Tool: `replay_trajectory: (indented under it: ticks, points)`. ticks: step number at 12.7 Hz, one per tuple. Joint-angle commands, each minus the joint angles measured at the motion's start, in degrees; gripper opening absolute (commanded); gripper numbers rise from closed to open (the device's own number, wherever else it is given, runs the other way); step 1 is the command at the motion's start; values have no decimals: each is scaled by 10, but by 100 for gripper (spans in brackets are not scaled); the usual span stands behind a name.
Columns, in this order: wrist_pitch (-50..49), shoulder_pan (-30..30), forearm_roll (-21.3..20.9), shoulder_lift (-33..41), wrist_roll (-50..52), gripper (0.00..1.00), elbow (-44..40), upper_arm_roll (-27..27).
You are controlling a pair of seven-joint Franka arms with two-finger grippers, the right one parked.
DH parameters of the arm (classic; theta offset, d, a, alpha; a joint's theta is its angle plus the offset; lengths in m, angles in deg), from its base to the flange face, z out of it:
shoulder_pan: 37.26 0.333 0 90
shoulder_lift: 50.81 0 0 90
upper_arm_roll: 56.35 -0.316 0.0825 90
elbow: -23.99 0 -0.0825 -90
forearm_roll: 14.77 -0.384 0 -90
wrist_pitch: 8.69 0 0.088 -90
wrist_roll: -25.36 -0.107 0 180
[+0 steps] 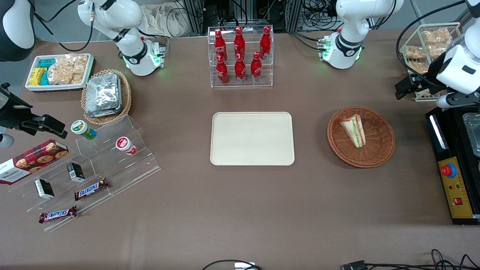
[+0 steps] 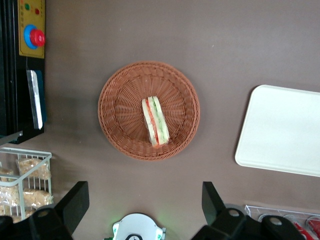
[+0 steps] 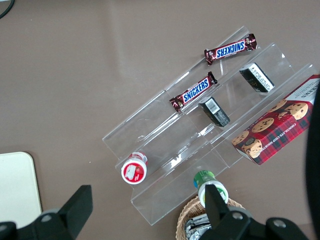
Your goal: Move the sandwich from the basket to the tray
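The sandwich [image 1: 354, 129], a white bread wedge with green and orange-pink filling, lies in the round reddish-brown wicker basket [image 1: 386, 150] toward the working arm's end of the table. The cream-beige tray [image 1: 252, 138] sits flat and bare at the table's middle. My left gripper [image 1: 407, 87] hangs high above the table, a little farther from the front camera than the basket, holding nothing. The left wrist view looks down on the sandwich [image 2: 156, 122], the basket [image 2: 120, 100] and the tray's edge [image 2: 285, 132]; the gripper [image 2: 145, 202] is wide open there.
A black control box with a red button [image 1: 453, 180] and a wire rack of snack packets [image 1: 431, 48] stand beside the basket. A clear rack of red bottles [image 1: 240, 56] stands farther back. A tan basket of foil packets [image 1: 107, 95] and an acrylic snack stand [image 1: 93, 165] lie toward the parked arm's end.
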Motion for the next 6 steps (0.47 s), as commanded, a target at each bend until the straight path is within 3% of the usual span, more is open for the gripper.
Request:
replay_trajectory:
  ticks: [1, 4, 6]
  points:
    - [6, 7, -2, 40, 55, 100, 62, 5]
    - [3, 5, -4, 149, 159, 100, 182, 5]
    - [42, 4, -5, 218, 158, 100, 264, 6]
